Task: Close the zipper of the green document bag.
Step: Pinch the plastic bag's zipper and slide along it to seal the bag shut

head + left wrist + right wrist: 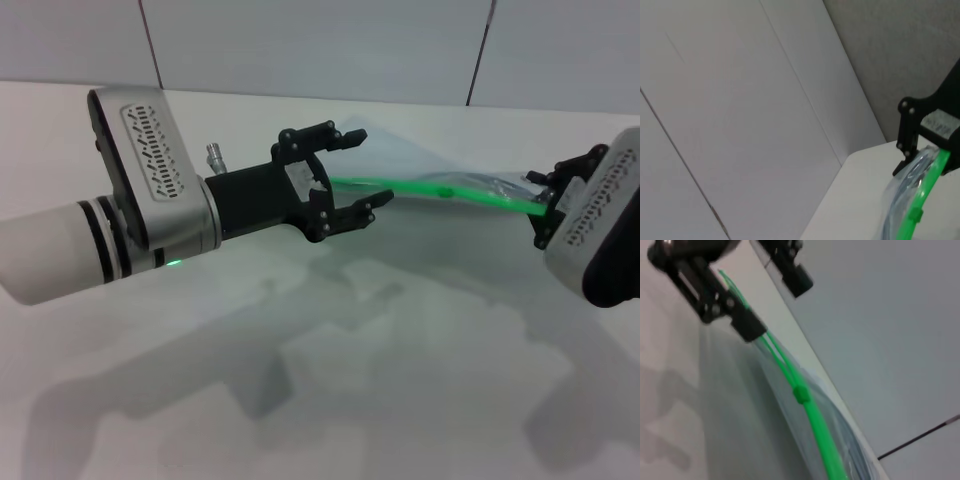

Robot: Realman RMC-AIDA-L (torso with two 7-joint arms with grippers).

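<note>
The green document bag (440,165) hangs above the table between my two grippers, a pale translucent pouch. Its zipper (480,196) is a bright green strip along the near edge. The small slider (800,392) sits partway along, also seen in the left wrist view (914,215). From the slider toward my left gripper the strip splits into two strands (772,347). My left gripper (372,170) stands open, with the strip's end passing between its spread fingers. My right gripper (546,206) is shut on the bag's other end.
A white table (330,380) lies under both arms, with their shadows on it. A grey panelled wall (320,45) rises right behind the table's far edge. The left arm's silver wrist (150,180) fills the left of the head view.
</note>
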